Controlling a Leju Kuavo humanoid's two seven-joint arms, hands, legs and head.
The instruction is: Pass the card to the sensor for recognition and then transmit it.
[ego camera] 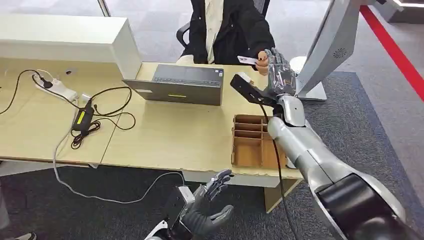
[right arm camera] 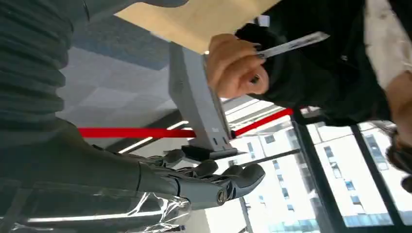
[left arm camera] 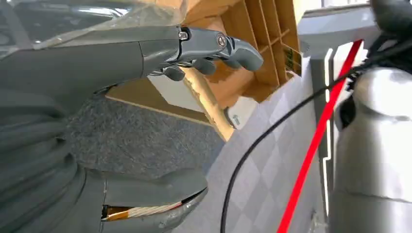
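The table (ego camera: 165, 145) is running wide across the head view, its near edge lying just above the left hand (ego camera: 210, 207) and its far edge meeting a seated person (ego camera: 225, 27) in a dark jacket. An open laptop (ego camera: 177, 85) is sitting near the far edge, a wooden tray (ego camera: 250, 142) with dividers is resting at the near right corner, and a power strip (ego camera: 57, 89) with a charger and looping cables is occupying the left part. A grey stand (ego camera: 325, 45) is rising at the right, close beside the raised right arm. Open floor is lying below the near edge, where the left hand is hovering.

The right hand (ego camera: 280, 70) is reaching up past the far edge with its fingers spread and only lightly curled, holding nothing. The left hand is hanging low in front of the table, palm up, fingers apart and empty.

The card (ego camera: 247, 60) is being pinched in the person's hand (ego camera: 261, 62), just beside the right hand's fingers; in the right wrist view it (right arm camera: 291, 44) is sitting apart from them.
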